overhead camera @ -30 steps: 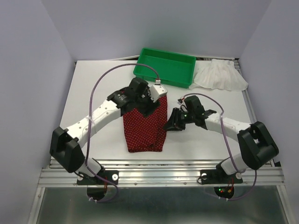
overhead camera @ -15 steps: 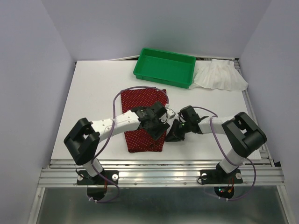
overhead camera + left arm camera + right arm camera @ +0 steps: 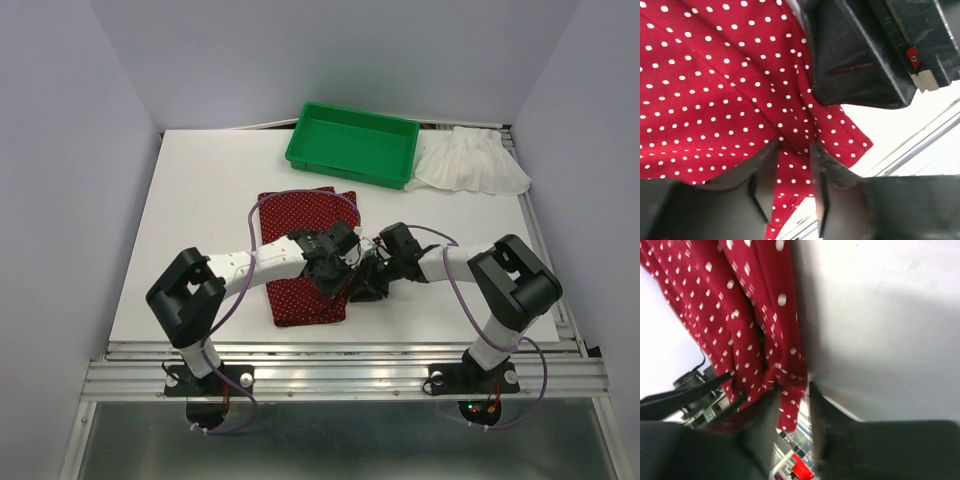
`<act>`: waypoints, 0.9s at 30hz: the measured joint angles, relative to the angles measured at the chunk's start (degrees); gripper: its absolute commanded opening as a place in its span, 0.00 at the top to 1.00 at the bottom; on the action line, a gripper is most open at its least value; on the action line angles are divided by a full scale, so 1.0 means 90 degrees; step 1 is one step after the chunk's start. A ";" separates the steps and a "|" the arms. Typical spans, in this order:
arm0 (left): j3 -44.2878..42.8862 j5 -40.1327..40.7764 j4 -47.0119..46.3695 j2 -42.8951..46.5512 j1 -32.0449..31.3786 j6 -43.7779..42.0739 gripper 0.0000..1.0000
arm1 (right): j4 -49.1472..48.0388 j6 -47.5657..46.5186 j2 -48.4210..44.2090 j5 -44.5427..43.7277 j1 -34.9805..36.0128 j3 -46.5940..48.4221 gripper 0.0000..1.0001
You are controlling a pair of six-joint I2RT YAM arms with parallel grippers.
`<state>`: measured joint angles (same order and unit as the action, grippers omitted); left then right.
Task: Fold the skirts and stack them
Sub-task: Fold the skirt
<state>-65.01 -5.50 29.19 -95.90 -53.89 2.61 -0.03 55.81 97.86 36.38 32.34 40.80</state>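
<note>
The dark red dotted skirt (image 3: 295, 300) lies flat mid-table, long side running away from me. Both grippers meet at its right edge. My left gripper (image 3: 345, 268) comes in over the cloth. In its wrist view its jaws (image 3: 794, 150) stand part open, straddling a creased strip of the skirt (image 3: 705, 75). My right gripper (image 3: 368, 283) is low on the table beside it. Its jaws (image 3: 792, 392) are apart with a corner of the skirt (image 3: 740, 305) hanging between them. The white ruffled skirt (image 3: 470, 162) lies at the far right.
A green plastic tray (image 3: 352, 143) stands at the far middle, left of the white skirt. The left arm's cable loops over the red skirt's far half. The table's metal front rail (image 3: 340, 350) runs just below the skirt's near end.
My left gripper left the skirt's far end and swung down to its right edge, narrowing its jaws. The skirt's far end now lies flat. My right gripper came down at the same edge.
</note>
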 measured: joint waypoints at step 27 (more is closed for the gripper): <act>-0.0034 -0.0291 0.0158 0.0180 0.0002 -0.0095 1.00 | 0.0034 -0.0151 0.0529 0.0092 0.0063 0.0333 0.99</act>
<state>-65.32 -8.12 30.61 -94.28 -53.87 1.76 0.27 54.46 102.63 37.21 32.91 43.79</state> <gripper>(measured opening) 0.025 0.019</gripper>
